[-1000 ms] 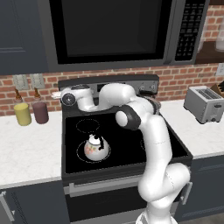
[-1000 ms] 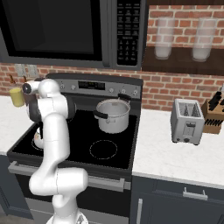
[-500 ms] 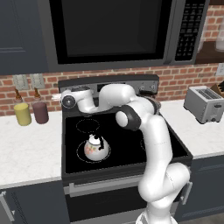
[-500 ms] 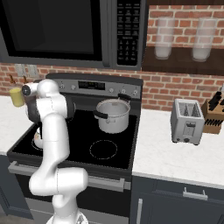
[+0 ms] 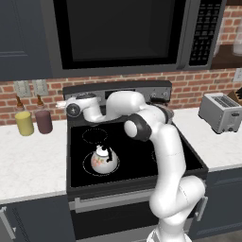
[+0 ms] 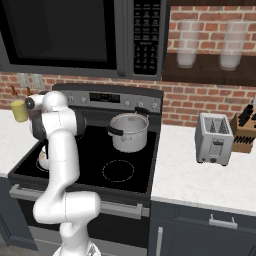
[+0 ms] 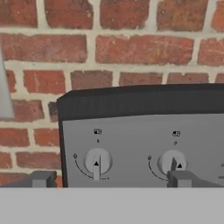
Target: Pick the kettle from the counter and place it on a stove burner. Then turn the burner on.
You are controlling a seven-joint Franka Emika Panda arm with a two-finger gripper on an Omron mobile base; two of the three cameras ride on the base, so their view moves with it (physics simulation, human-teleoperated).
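I see the kettle [image 5: 103,158] sitting on the stove burner [image 5: 88,165]; my gripper [image 7: 108,179], fingers spread, faces the left knob [image 7: 97,162].

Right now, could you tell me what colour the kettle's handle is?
Black, seen best in the left base view: the kettle.

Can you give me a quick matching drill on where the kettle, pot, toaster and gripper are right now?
Things:
1. kettle
2. pot
3. toaster
4. gripper

Places or states:
A. on the counter right of the stove
B. open, facing the stove knobs
C. on the front left burner
D. on the back right burner

Pairs: 1-C, 2-D, 3-A, 4-B
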